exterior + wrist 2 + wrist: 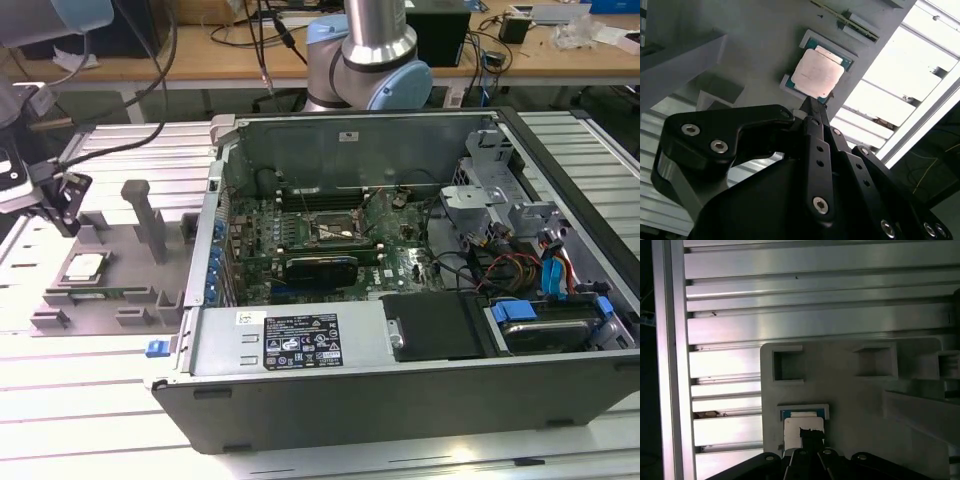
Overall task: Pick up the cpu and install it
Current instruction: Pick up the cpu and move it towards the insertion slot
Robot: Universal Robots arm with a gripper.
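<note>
Gripper (810, 106) seen with fingers drawn together, nothing held, cpu (817, 75) laid flat in grey tray (760, 40) just ahead of its tip, open computer case (300, 400) set well apart.

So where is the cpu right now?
The cpu sits in a recess of the grey holder tray at the exterior view's left, beside the computer case, with the gripper close above it.

In the exterior view an open computer case (300, 390) lies on a slotted aluminium table (100, 400), its green motherboard (290, 225) exposed. Red and blue cables (555, 275) bunch at the case's three o'clock. A grey fixture plate (120, 255) with an upright post (145, 215) sits at the case's nine o'clock. A wooden bench (200, 62) runs across twelve o'clock.
</note>
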